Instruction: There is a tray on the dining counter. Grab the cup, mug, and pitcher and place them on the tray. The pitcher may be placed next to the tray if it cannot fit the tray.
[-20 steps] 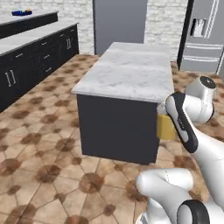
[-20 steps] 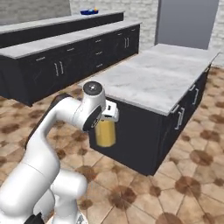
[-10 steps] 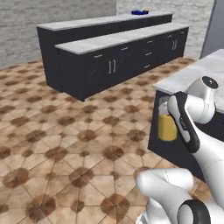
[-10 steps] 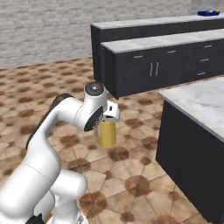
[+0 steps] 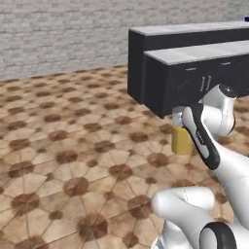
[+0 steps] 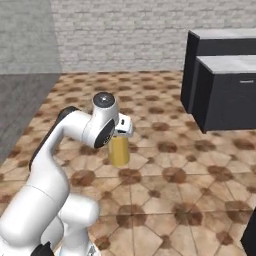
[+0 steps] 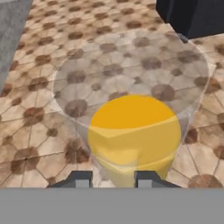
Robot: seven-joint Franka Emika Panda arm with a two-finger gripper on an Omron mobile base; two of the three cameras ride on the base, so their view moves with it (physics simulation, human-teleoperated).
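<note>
- While the arm hangs over the brown tiled floor (image 5: 73,160), the gripper (image 7: 113,178) carries the pitcher (image 7: 131,131), its fingers (image 7: 78,178) clenched on the glass at the near rim.
- The pitcher (image 6: 119,150) hangs upright below the hand, clear of the floor, orange juice filling its lower part.
- Dark cabinets with a pale tabletop (image 5: 194,53) stand well apart, ahead to the right.
- A grey brick wall (image 6: 125,30) runs behind.

The floor (image 5: 73,146) was brown patterned tile with dark rosettes, running back to a grey brick wall (image 5: 63,34). Two dark cabinet runs (image 5: 194,82) stood directly on it at the right, each under a pale tabletop (image 5: 204,51). In the right base view a grey strip (image 6: 20,115) bordered the tiles
</note>
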